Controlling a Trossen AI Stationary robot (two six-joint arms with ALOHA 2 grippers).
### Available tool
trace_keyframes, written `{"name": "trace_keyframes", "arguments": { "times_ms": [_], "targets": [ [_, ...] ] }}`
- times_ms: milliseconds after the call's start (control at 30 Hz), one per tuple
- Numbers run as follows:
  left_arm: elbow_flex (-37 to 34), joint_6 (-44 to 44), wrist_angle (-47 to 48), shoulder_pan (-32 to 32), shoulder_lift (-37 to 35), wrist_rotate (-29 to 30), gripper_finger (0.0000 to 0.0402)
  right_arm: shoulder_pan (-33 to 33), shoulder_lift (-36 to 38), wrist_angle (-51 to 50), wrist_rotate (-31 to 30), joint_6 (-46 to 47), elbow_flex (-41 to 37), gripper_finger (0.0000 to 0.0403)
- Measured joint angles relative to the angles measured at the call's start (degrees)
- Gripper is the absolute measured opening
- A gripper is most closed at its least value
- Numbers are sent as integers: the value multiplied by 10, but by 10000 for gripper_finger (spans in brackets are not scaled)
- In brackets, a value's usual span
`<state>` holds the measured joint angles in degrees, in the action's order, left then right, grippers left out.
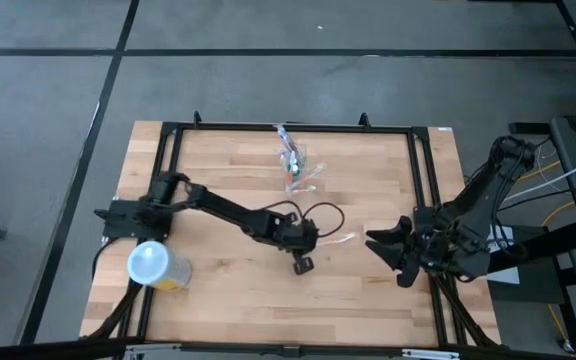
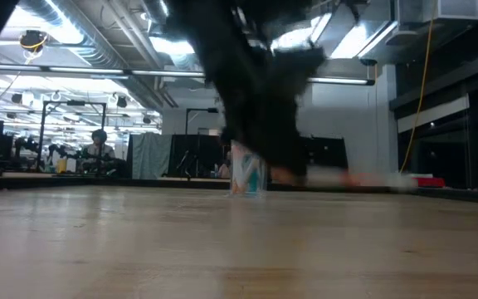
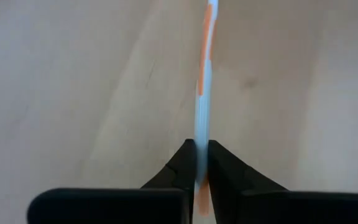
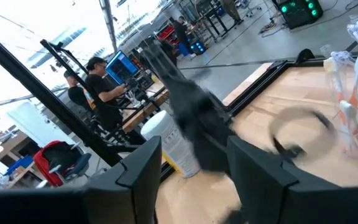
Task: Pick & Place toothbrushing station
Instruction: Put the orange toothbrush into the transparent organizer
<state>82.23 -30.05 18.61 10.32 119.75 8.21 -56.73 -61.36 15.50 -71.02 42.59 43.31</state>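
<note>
The clear holder (image 1: 294, 160) stands on its base at the table's far middle with several toothbrushes upright in it; it also shows in the low view (image 2: 247, 176) and the right wrist view (image 4: 352, 118). My left gripper (image 1: 316, 241) is at the table's middle, nearer than the holder, shut on a pale toothbrush with orange marks (image 1: 340, 238). My right gripper (image 1: 386, 254) waits open and empty near the table's right edge, its fingers pointing toward the left arm. My left gripper pinches the toothbrush's handle (image 3: 202, 134) between its two fingers (image 3: 182, 163), close to one end. The fingers come from above and lie across the handle. The rest of the toothbrush (image 3: 206, 56) runs out past the fingertips toward the table's right. Whether it rests on the table I cannot tell.
A white tub with a pale round lid (image 1: 153, 266) stands at the near left by the left arm's base. A black frame (image 1: 268, 127) runs around the wooden table top. A black cable (image 1: 313, 212) loops by the left wrist. People and benches show in the room beyond.
</note>
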Motion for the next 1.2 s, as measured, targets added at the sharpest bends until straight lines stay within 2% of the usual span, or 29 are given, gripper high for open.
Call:
{"name": "trace_keyframes", "arguments": {
  "times_ms": [100, 367, 500, 600, 800, 933, 1200],
  "targets": [
    [-8, -18, 17, 14, -56, 20, 17, 2, -13, 0, -1, 2, 0, 184],
    [-83, -137, 44, 73, -232, 156, 16, 19, -46, 32, 3, 4, 0, 184],
    [-125, -183, 35, 103, -322, 236, 16, 60, -64, 59, 72, 4, 0, 184],
    [-159, -189, -16, 118, -371, 247, 16, 112, -70, 87, 156, -3, 0, 184],
    [-217, -219, -154, 153, -385, 272, 16, 214, -73, 154, 278, -56, 0, 184],
    [-228, -228, -181, 168, -385, 302, 16, 253, -74, 158, 325, -48, 0, 184],
    [-228, -200, -237, 172, -385, 297, 16, 286, -90, 170, 360, -27, 0, 184]
  ]
}}
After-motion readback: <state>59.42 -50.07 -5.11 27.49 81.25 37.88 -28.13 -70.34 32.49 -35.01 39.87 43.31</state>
